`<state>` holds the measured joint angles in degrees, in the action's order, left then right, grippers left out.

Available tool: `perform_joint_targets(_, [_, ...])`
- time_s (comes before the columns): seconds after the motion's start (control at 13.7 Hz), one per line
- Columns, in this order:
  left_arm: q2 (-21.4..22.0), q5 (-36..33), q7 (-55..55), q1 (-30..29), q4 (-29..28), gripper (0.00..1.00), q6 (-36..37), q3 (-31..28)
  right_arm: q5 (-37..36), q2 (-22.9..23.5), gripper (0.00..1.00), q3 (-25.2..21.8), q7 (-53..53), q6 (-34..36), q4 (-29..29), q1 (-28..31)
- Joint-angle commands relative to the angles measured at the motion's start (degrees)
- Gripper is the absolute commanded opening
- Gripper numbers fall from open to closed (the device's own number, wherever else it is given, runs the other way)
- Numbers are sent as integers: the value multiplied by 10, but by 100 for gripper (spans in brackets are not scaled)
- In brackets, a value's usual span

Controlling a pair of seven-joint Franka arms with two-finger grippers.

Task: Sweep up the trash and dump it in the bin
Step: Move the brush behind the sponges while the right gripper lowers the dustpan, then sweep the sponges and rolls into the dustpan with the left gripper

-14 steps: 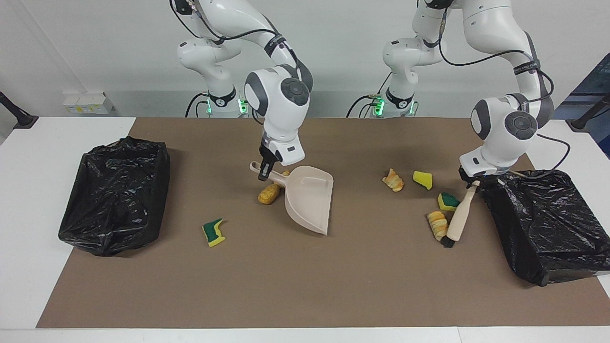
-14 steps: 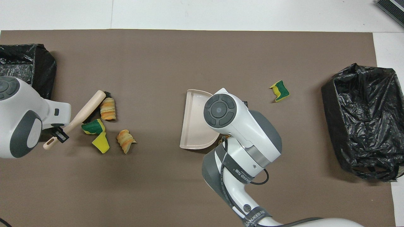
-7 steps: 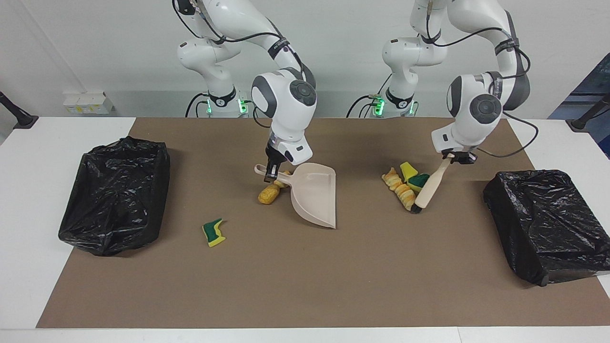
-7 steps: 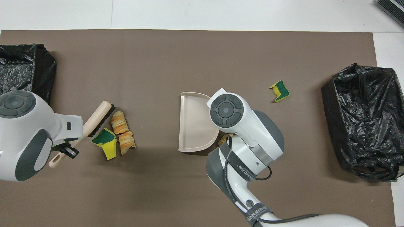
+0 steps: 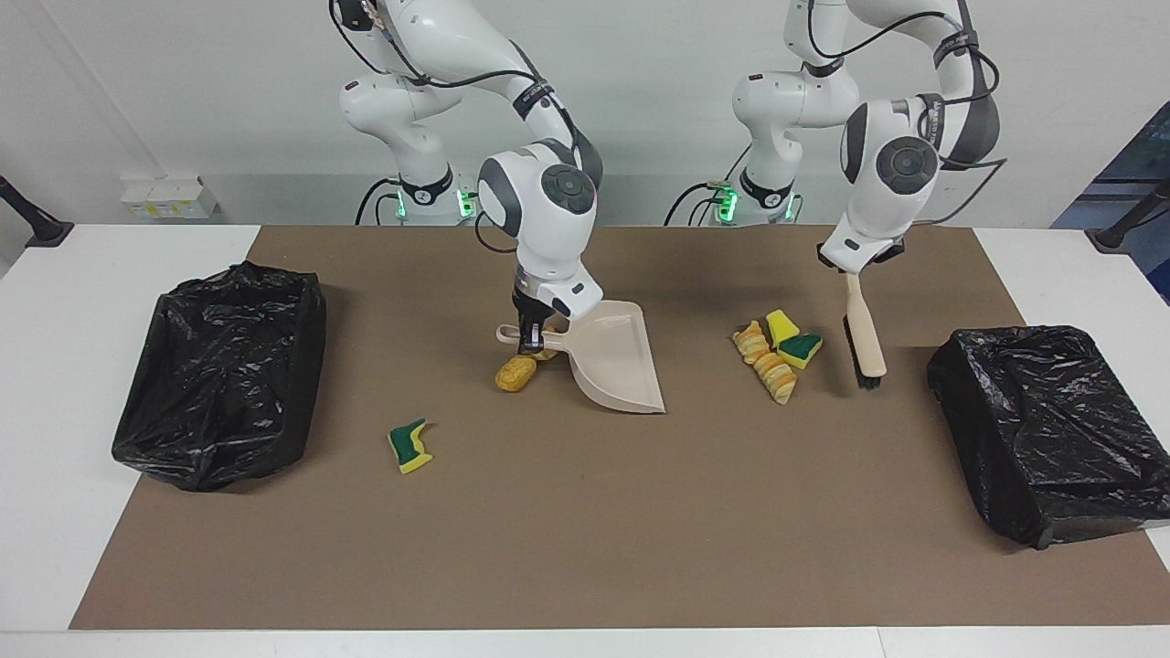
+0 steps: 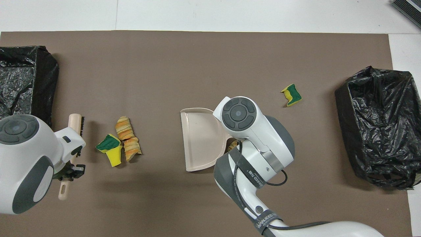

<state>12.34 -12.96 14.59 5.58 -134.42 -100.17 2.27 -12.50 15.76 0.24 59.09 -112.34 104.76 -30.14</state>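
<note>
Trash is scattered on the brown-papered worktop (image 5: 585,530): a lone green-and-yellow sponge scrap (image 5: 410,445), a golden pastry lump (image 5: 515,373) at nine o'clock of the beige plastic dustpan (image 5: 612,356), then a cluster of striped pastry lumps (image 5: 766,363) and sponge pieces (image 5: 792,340). The right hand (image 5: 530,340) pinches the dustpan's handle. The left hand (image 5: 852,274) pinches the beige brush (image 5: 864,334) (bristles down), at three o'clock of the cluster. Black-bagged bins (image 5: 224,361) sit at both ends.

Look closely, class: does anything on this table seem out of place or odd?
Yes. One sponge scrap lies alone toward the right arm's end, apart from the swept pile, farther from the robots than the dustpan.
</note>
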Motion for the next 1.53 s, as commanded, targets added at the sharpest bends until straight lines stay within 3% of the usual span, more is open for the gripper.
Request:
perform_joint_targets(0.0, [26, 5, 99, 25, -52, 0, -19, -5, 10, -5, 0, 4, 20, 15, 7, 3])
perform_joint_targets(0.22, [-4, 64, 117, 63, -45, 0, -63, -6, 10, -5, 0, 4, 18, 15, 7, 3])
perform_joint_targets(0.36, [-56, 87, 116, 82, -4, 0, -64, -4, 10, -5, 0, 4, 15, 15, 7, 3])
perform_joint_targets(0.73, [-127, 177, 108, 174, 46, 0, -118, -4, 10, -5, 0, 5, 12, 14, 7, 3])
perform_joint_targets(1.02, [-130, 262, 111, 250, 56, 0, -138, -4, 10, -5, 0, 5, 1, 14, 7, -2])
perform_joint_targets(1.31, [-132, 289, 119, 329, 92, 0, -130, -4, 10, -5, 0, 5, 1, 14, 7, -2])
perform_joint_targets(1.46, [-137, 290, 117, 338, 113, 0, -118, -4, 10, -5, 0, 5, 1, 14, 7, -2])
